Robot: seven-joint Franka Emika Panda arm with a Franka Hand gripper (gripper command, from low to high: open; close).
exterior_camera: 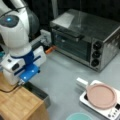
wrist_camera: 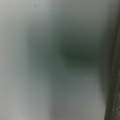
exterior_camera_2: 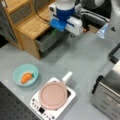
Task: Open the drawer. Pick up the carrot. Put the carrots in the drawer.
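Note:
The drawer (exterior_camera_2: 46, 41) stands pulled out of the wooden-topped cabinet (exterior_camera_2: 30, 26), and its dark grey front also shows in a front view (exterior_camera: 40, 93). My gripper (exterior_camera_2: 58, 27) hangs low over the open drawer, its fingers hidden under the white and blue hand (exterior_camera: 26, 72). The wrist view holds only a blurred grey surface very close up. The carrot (exterior_camera_2: 26, 77), orange with a green tip, lies in a teal bowl (exterior_camera_2: 17, 71) on the table, far from the gripper. A small green patch (exterior_camera_2: 53, 31) shows at the drawer's inner end.
A silver toaster oven (exterior_camera: 85, 37) stands on the table. A pink pan (exterior_camera_2: 53, 95) sits on a white cooker (exterior_camera_2: 37, 106) between bowl and oven. A small orange thing (exterior_camera: 50, 49) lies beside the oven's left end. The bowl's rim (exterior_camera: 78, 116) shows at a front view's bottom.

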